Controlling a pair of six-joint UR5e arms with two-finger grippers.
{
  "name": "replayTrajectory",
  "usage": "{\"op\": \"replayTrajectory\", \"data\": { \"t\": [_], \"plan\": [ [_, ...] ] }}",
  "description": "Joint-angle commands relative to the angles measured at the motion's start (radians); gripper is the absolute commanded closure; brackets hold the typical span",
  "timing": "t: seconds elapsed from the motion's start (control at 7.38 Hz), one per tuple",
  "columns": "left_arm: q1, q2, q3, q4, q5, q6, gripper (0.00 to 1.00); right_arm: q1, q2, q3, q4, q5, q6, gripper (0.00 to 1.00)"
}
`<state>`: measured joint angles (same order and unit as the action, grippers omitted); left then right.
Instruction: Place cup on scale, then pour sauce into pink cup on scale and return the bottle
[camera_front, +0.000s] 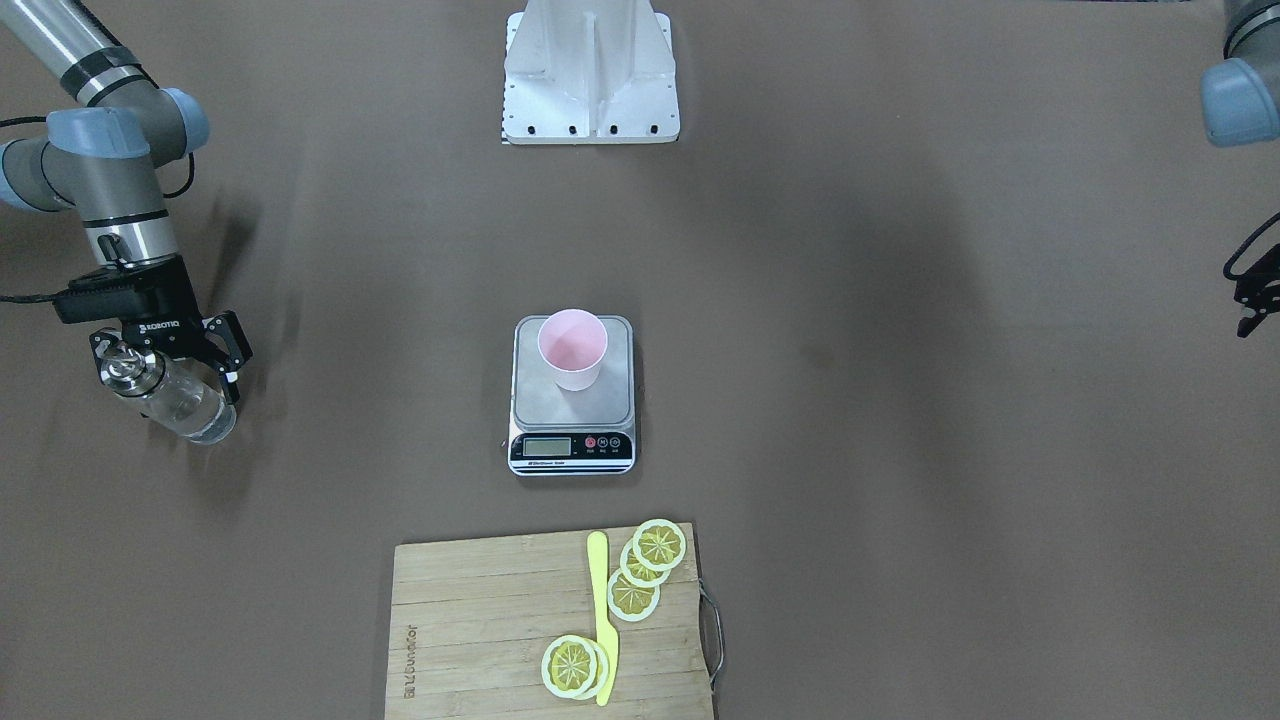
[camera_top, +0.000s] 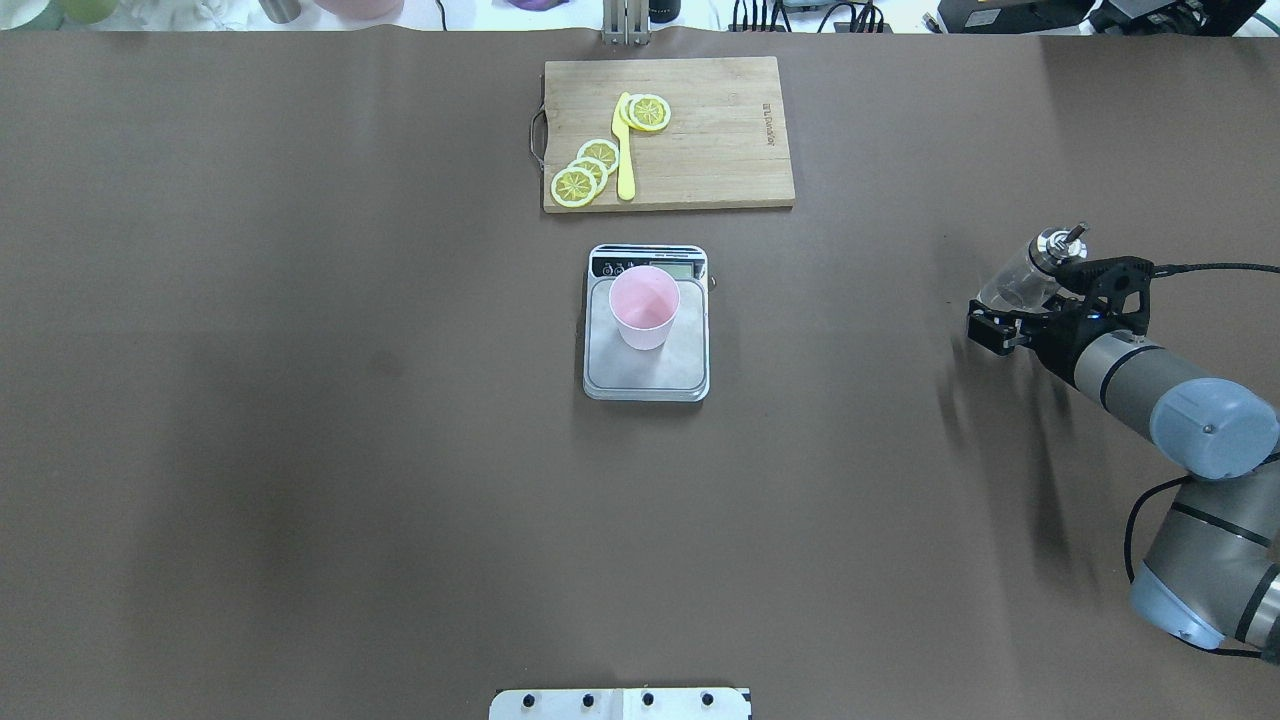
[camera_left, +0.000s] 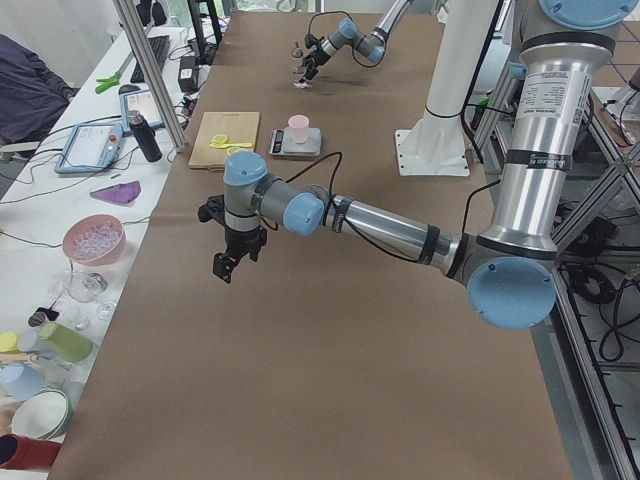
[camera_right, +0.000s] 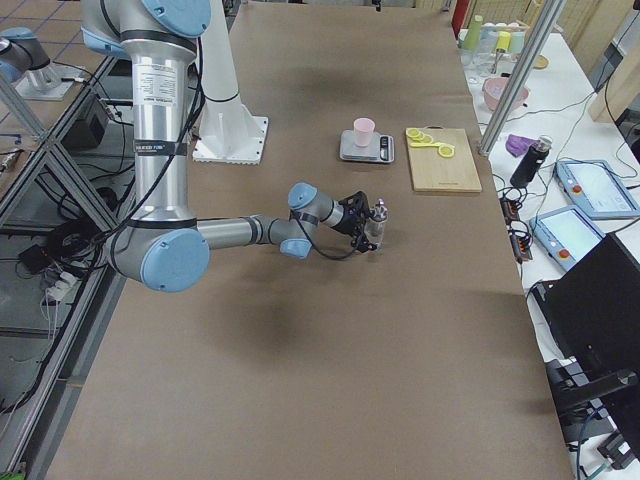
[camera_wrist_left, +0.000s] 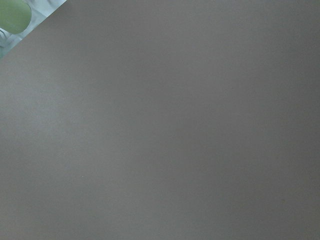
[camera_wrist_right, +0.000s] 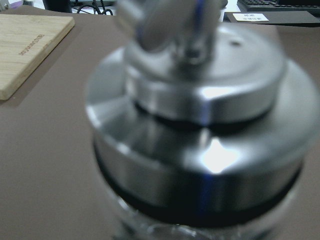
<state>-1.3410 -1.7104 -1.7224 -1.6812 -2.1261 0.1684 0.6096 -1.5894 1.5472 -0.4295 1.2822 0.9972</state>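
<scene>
Spreading across every view, the brown counter carries all the things. At its far edge in the overhead view lies a wooden cutting board with lemon slices and a yellow knife on it. Just nearer than the board, at the counter's middle, sits the scale, its black display strip turned toward the board. On its steel platform the cup stands upright, mouth open, toward the display end.

Well apart from the scale, at the right side of the overhead view, the right arm reaches in and its right tool is open around the body of the bottle, one finger on each side of the glass. The bottle is upright, its metal cap on top; the front-facing view shows its base low down, though whether it touches the counter cannot be told. Clear sauce is barely visible inside.

The left tool hangs above bare counter, wide open.
</scene>
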Motion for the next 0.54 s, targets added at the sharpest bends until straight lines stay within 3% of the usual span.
{"op": "replayTrajectory", "data": {
  "t": [0.0, 0.41],
  "plan": [
    [0.000, 0.000, 0.000, 0.000, 0.000, -0.001, 0.01, -0.001, 0.000, 0.001, 0.000, -0.001, 0.000, 0.14],
    [0.000, 0.000, -0.002, 0.000, 0.000, -0.001, 0.01, -0.001, 0.000, 0.001, 0.002, 0.000, 0.000, 0.35]
  ]
}}
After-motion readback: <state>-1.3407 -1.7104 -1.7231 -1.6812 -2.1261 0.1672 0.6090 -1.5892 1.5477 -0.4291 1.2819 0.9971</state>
